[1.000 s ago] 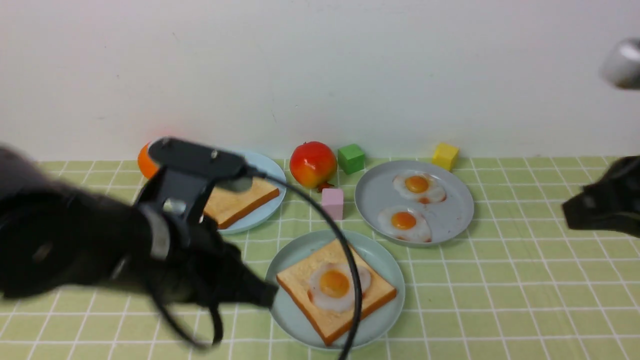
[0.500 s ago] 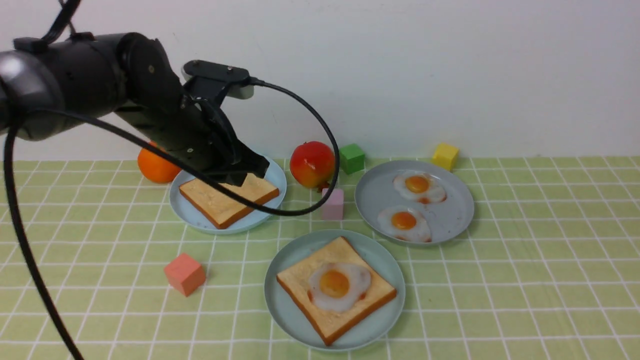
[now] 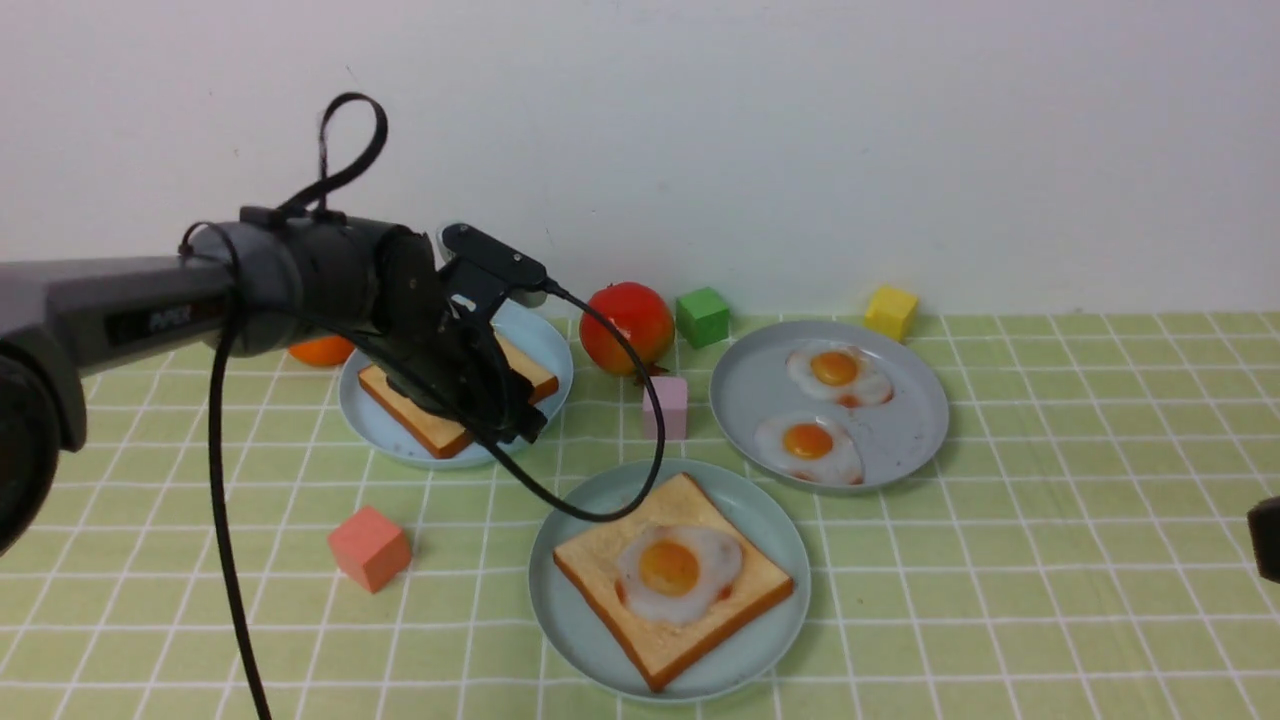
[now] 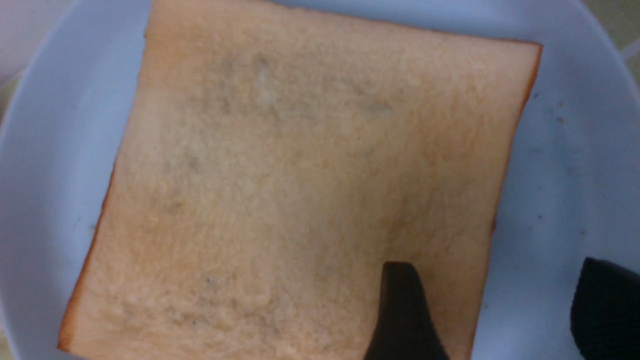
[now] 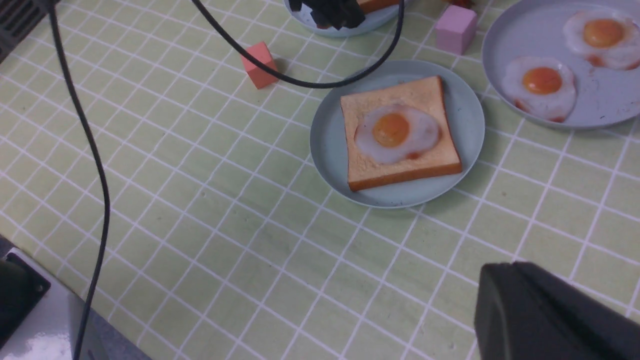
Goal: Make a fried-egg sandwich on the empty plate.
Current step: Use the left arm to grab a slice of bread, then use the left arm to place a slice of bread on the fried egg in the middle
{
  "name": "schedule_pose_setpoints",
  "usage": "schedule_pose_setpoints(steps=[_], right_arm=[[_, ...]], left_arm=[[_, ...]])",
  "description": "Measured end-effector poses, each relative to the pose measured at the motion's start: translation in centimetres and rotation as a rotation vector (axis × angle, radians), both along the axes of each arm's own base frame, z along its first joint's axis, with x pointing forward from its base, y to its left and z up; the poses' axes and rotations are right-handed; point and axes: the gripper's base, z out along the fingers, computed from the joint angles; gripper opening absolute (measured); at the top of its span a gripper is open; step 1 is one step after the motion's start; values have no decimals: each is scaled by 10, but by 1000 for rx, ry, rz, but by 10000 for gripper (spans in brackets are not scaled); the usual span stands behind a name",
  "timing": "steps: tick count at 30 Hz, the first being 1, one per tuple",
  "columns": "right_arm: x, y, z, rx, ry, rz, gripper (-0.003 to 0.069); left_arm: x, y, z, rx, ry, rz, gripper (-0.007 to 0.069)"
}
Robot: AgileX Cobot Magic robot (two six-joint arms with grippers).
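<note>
Left wrist: toast edge between jaws

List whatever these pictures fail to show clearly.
- Orange: front view, mostly hidden behind the left arm.
- Toast slice on the sky-blue plate: front view, its middle covered by the left claw.
- Right claw: front and right wrist views, cut off at the edge; only dark casing shows.

pale teal plate is topped with golden brown-crusted toast and white, orange-yolked egg; lime white-gridded cloth underneath.
</note>
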Motion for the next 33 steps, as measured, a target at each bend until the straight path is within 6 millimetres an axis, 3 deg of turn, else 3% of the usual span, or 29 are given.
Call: schedule_pose_setpoints(steps=[4,9,14,16,18,21,22,23,26,27,30,33], right_arm=[[0,0,1,11,-7,-2,0],[0,1,1,17,-7,-1,2],[1,1,2,22,-13,-4,3],[1,1,2,24,-17,-6,3],[1,1,2,25,-18,-6,5],[1,1,2,26,-19,-7,7],[1,1,2,26,-19,-7,7],[1,1,2,26,-19,-7,7],[2,1,2,20,-24,-4,8],[2,1,2,19,-24,-4,8],[2,-1,1,-10,-28,-8,8],[-4,-5,0,-49,-35,-10,9]], left_arm=[[3,-1,-5,3,-7,-3,434],[4,0,-5,18,-12,-12,344],[6,2,-7,33,-12,-19,89],[6,2,-6,36,-11,-21,23],[7,2,-4,36,-12,-21,13],[4,2,7,35,5,-16,15],[-1,1,25,21,11,-8,15],[-2,1,27,20,10,-9,15],[-20,-6,77,-28,-26,6,15],[-22,-6,83,-33,-34,6,15],[-51,-29,117,-65,-31,-28,15],[-86,-62,123,-75,-3,-110,15]])
